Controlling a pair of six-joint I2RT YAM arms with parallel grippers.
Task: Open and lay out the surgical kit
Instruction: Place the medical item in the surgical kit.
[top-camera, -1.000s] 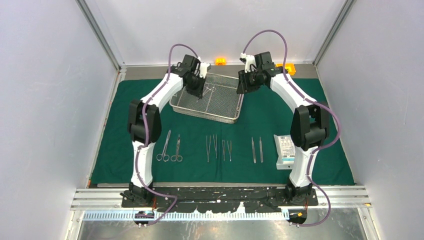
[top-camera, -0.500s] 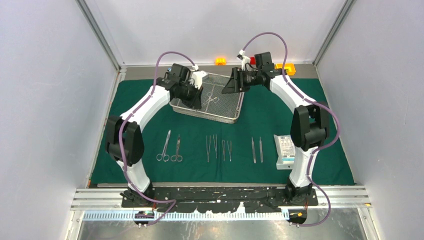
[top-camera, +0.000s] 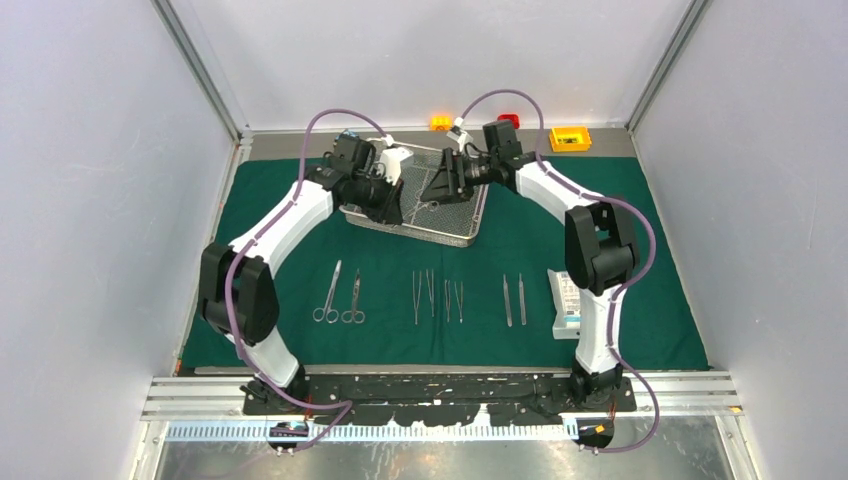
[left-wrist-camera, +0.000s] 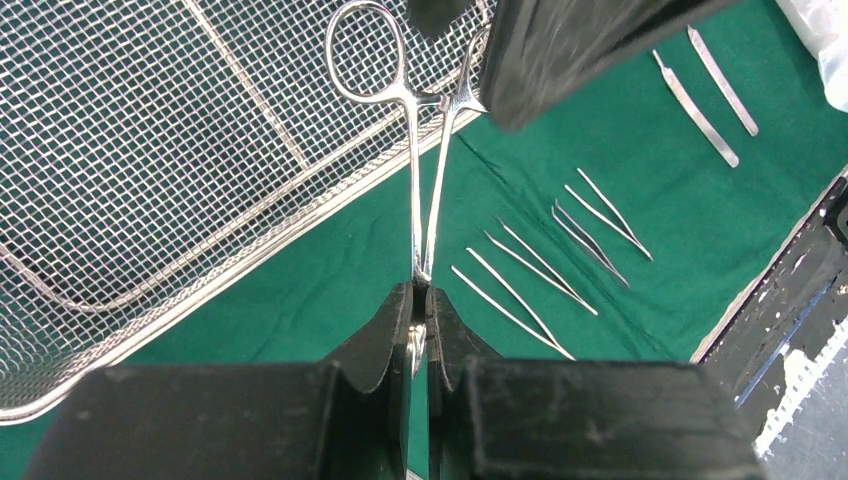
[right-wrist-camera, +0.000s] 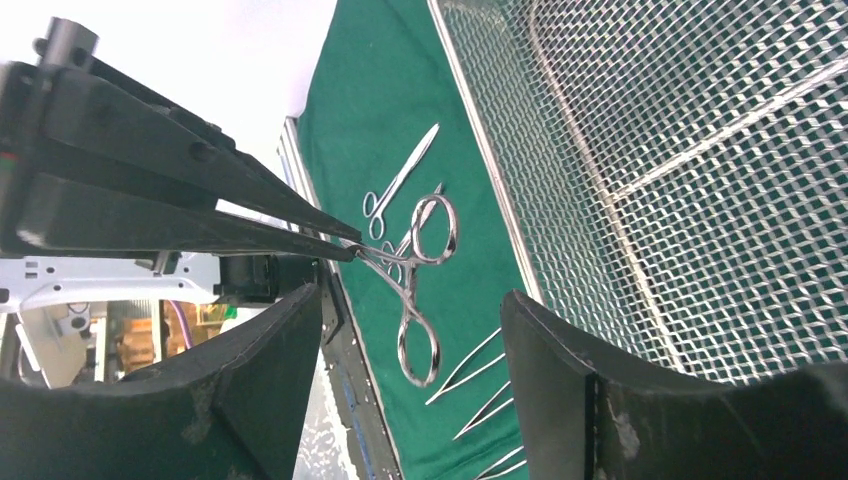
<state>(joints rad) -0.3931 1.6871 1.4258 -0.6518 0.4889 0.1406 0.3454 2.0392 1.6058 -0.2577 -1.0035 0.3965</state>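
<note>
- Pinching the slim silver ring-handled forceps (left-wrist-camera: 428, 190) by its tip, the left arm's fingers (left-wrist-camera: 398, 325) are clenched on it. They hold it over the near rim of the rectangular steel wire-mesh tray (left-wrist-camera: 150, 150) on the dark green cloth drape (left-wrist-camera: 330, 290).
- The right arm's fingers (right-wrist-camera: 560, 360) are spread wide and released, gripping nothing, with the ring handles framed between them.
- With so little metal in the grip, a nudge from the right fingers could swing the forceps.
- Letting go too soon could drop it onto the tray or its rim below.
- The pinched tip is hidden, and I cannot judge the right fingers' depth relative to the rings.
- From above, both arms cover much of the tray.
</note>
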